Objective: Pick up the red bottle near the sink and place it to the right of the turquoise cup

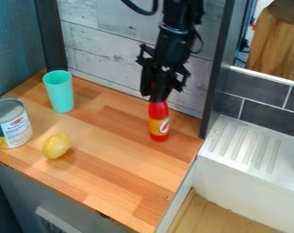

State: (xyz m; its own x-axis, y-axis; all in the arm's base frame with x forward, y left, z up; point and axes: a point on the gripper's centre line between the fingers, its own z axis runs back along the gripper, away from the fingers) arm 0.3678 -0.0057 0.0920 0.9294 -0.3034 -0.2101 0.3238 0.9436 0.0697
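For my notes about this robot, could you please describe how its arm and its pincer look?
The arm is black, with blocky, jointed segments. A thick black cable curves beside its upper part, and a thinner dark cable bows out along it. The pincer is black too, with angular, knobbly parts at both sides.

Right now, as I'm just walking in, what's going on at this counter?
A black robot arm has its gripper down at the top of a red bottle with a yellow label; whether it has a grip, I can't tell. The bottle is upright on the wooden counter, near the back wall. Toward the picture's left are a teal cup, a can and a yellow, lemon-like item.
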